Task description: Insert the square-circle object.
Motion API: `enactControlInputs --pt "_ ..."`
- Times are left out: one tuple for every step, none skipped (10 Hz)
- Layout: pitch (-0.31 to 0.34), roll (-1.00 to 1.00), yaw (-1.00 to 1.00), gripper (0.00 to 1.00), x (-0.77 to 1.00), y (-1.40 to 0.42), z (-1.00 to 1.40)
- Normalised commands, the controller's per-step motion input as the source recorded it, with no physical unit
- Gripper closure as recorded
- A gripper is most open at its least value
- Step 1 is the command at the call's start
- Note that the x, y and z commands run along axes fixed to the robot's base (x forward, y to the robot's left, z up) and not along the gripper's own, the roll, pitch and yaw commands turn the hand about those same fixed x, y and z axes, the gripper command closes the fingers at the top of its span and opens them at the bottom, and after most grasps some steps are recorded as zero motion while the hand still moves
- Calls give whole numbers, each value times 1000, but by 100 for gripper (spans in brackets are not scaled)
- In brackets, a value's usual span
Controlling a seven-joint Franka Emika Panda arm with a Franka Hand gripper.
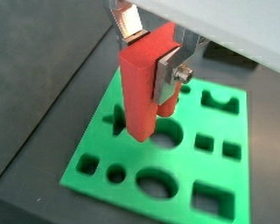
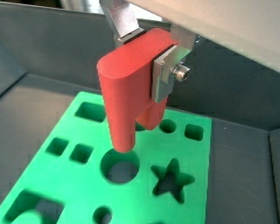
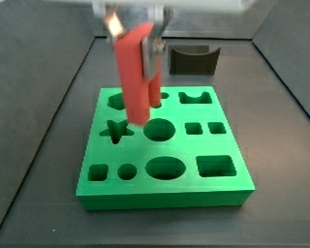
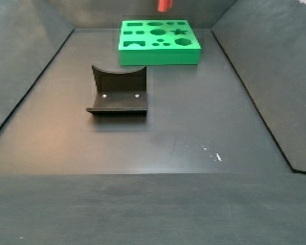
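Observation:
My gripper (image 1: 152, 54) is shut on the red peg (image 1: 143, 87), the square-circle object, and holds it upright above the green block (image 1: 166, 166). The silver fingers (image 1: 168, 77) clamp the peg's upper part. Its lower end hangs just over a round hole (image 1: 166, 134) near the block's middle, apart from the surface. In the wrist view from the opposite side the gripper (image 2: 149, 54) holds the peg (image 2: 129, 92) over the round hole (image 2: 122, 166). A side view shows the peg (image 3: 135, 73) over the block (image 3: 165, 150). In a side view only the peg's tip (image 4: 163, 4) shows above the block (image 4: 160, 42).
The green block has several shaped holes: a star (image 2: 170, 179), squares (image 1: 206, 142), a large circle (image 1: 156, 183). The dark fixture (image 4: 118, 91) stands on the dark floor, away from the block; it also shows in a side view (image 3: 193, 58). Dark walls ring the floor.

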Motion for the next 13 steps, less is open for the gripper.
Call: enactControlInputs --pt "0 60 -457 100 0 -871 -497" --pt "0 63 -494 100 0 -829 -471" --pt "6 53 -929 100 0 -254 -203" --pt "0 67 -1000 100 0 -31 -160" --pt "0 79 -1000 100 -6 0 -154" --pt "0 79 -1000 100 -9 0 -151" --pt "0 77 -1000 100 -9 0 -154" --pt "0 77 -1000 100 -6 0 -154" --pt "0 77 -1000 100 -6 0 -154" --pt "0 77 -1000 100 -6 0 -154" --pt "0 77 -1000 100 -6 0 -157" --pt "0 77 -1000 100 -6 0 -151" --pt "0 79 -1000 100 -6 0 -154"
